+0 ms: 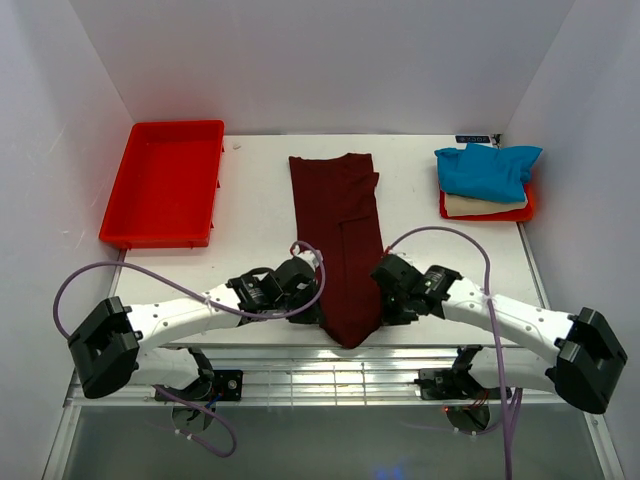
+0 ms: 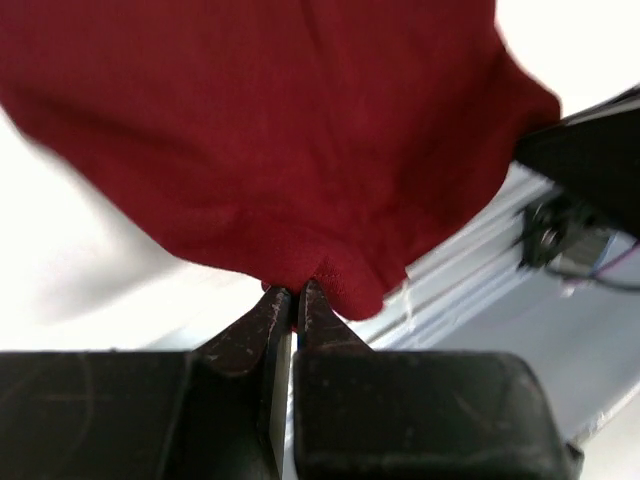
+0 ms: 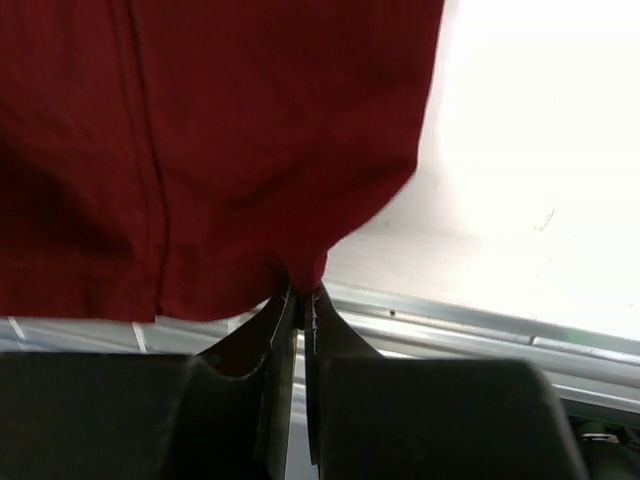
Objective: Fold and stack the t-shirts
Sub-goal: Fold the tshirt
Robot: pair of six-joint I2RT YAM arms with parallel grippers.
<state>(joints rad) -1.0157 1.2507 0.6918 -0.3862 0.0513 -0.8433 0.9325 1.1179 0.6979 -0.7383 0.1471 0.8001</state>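
The dark maroon t-shirt (image 1: 340, 235) lies as a long narrow folded strip down the middle of the table, its near end hanging at the front edge. My left gripper (image 1: 312, 303) is shut on the near left edge of the maroon t-shirt (image 2: 280, 150); the pinch shows in the left wrist view (image 2: 295, 292). My right gripper (image 1: 384, 290) is shut on the near right edge of the maroon t-shirt (image 3: 220, 150); the pinch shows in the right wrist view (image 3: 303, 290). A bright blue t-shirt (image 1: 487, 168) lies on a cream t-shirt (image 1: 480, 206) at the far right.
A red tray (image 1: 166, 182) stands at the far left. A smaller red tray (image 1: 527, 210) sits under the blue and cream shirts. The table's metal front rail (image 3: 480, 325) runs just below the held cloth. White walls close in the sides and back.
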